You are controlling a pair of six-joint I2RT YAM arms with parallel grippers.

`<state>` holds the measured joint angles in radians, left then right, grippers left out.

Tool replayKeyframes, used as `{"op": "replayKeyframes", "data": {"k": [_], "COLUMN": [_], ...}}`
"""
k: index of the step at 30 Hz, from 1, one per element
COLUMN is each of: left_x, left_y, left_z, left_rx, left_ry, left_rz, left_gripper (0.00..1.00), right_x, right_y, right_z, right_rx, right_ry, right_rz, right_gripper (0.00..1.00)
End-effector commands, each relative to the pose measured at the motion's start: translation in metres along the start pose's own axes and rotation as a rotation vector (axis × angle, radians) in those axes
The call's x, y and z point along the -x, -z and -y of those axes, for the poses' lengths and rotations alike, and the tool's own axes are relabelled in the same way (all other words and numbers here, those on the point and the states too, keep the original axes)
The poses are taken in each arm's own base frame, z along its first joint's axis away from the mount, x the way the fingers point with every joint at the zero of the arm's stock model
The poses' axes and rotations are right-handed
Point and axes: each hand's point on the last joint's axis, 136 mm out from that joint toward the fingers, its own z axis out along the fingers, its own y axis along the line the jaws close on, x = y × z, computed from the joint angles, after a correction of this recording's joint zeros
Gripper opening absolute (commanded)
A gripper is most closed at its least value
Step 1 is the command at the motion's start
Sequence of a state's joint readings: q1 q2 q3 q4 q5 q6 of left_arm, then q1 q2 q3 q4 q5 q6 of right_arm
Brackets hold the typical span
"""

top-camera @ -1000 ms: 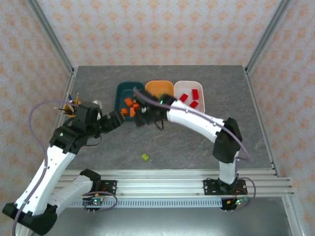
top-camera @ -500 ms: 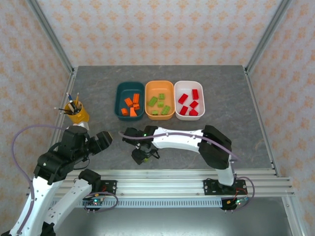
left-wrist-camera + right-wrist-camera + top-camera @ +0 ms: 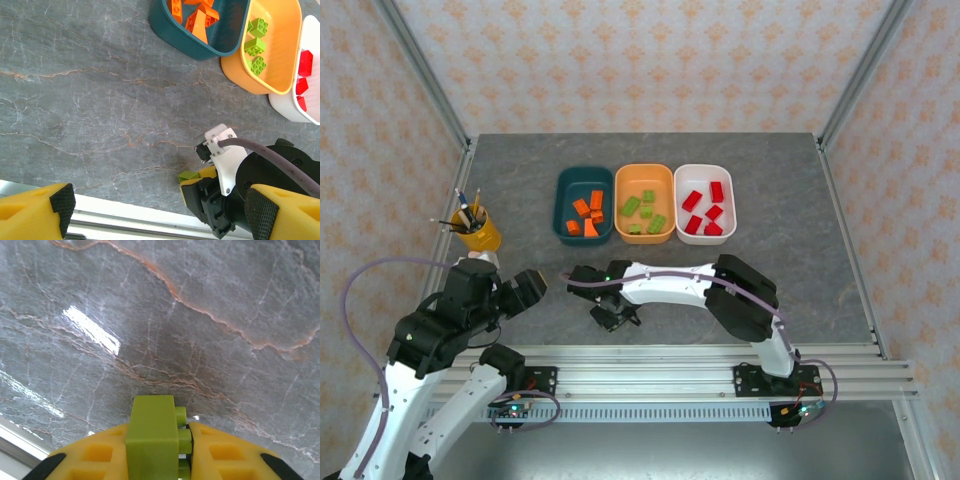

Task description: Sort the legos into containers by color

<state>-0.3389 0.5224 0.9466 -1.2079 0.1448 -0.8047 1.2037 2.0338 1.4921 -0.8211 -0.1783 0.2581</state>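
My right gripper point(image 3: 611, 317) is down at the table near the front edge, shut on a lime green lego point(image 3: 151, 436) that sits studs-sideways between its yellow fingers point(image 3: 225, 455). The same brick point(image 3: 187, 176) peeks out at that gripper's tip in the left wrist view. My left gripper point(image 3: 531, 286) hangs open over the table's left front, its pads point(image 3: 62, 202) wide apart with nothing held. At the back stand the dark teal tub point(image 3: 563, 190) with orange legos point(image 3: 584, 212), the orange tub point(image 3: 644, 172) with lime legos point(image 3: 642, 212), and the white tub point(image 3: 705, 172) with red legos point(image 3: 705, 212).
A yellow cup of pencils point(image 3: 477, 229) stands at the left, just behind my left arm. The aluminium rail point(image 3: 650, 357) runs along the front edge, just in front of my right gripper. Bare grey table lies between the grippers and the tubs.
The right arm swung from the tubs down to the loose lime lego near the front edge and closed on it. The left arm drew back from the teal tub to the left front.
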Motion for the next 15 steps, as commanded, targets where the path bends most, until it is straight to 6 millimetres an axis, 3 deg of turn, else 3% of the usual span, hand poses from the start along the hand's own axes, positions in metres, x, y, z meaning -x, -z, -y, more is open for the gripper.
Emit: {"op": "replayKeyframes", "data": {"k": [1,6,11,15], "left_x": [-0.001,0.003,0.018,0.032], "left_y": [-0.002,-0.006,-0.015,-0.026], "left_z": [-0.002,0.017,0.041,0.063], "left_rx": [0.000,-0.055,-0.095,-0.119], "left_ry": [0.009,0.011,0.009,-0.001], "left_rz": [0.003,-0.015,-0.012,-0.007], "left_gripper": [0.91,0.90,0.90,0.90], "right_x": [0.012,0.037,0.071,0.096], "right_y": [0.013,0.061,0.110,0.128], "right_z": [0.008,0.039,0.099,0.154], "right_rx": [-0.035,-0.074,-0.121,-0.220], "right_ry": [-0.027,-0.129,-0.303,-0.424], "right_rz": [0.046,0.161,0.274,0.317], "right_gripper": [0.25,0.21,0.19,0.18]}}
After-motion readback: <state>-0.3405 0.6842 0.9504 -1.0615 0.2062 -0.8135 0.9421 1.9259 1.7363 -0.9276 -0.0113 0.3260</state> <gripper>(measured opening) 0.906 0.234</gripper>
